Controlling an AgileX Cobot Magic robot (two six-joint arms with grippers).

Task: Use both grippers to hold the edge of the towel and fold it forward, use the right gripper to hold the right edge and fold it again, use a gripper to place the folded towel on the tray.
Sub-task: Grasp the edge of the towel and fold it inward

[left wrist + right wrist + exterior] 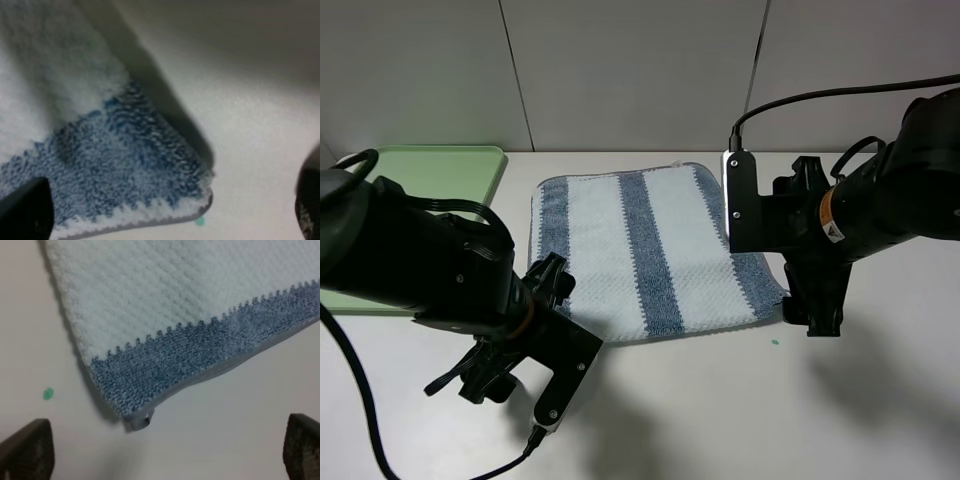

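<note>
The towel (650, 250), striped blue-grey and white, lies flat in the middle of the table. My left gripper (516, 330) hangs over its front left corner, which the arm hides in the high view. In the left wrist view that blue corner (150, 165) and its grey hem (150, 223) lie between widely parted fingers (25, 212). My right gripper (808, 245) is over the front right corner. The right wrist view shows the hem (225, 367) and small loop (145, 421) between open fingers (27, 450), apart from both. The light-green tray (430, 170) sits at the back left.
A small green speck (775, 342) marks the white table just in front of the towel's right corner. Black cables trail from both arms. A panelled wall closes off the back of the table.
</note>
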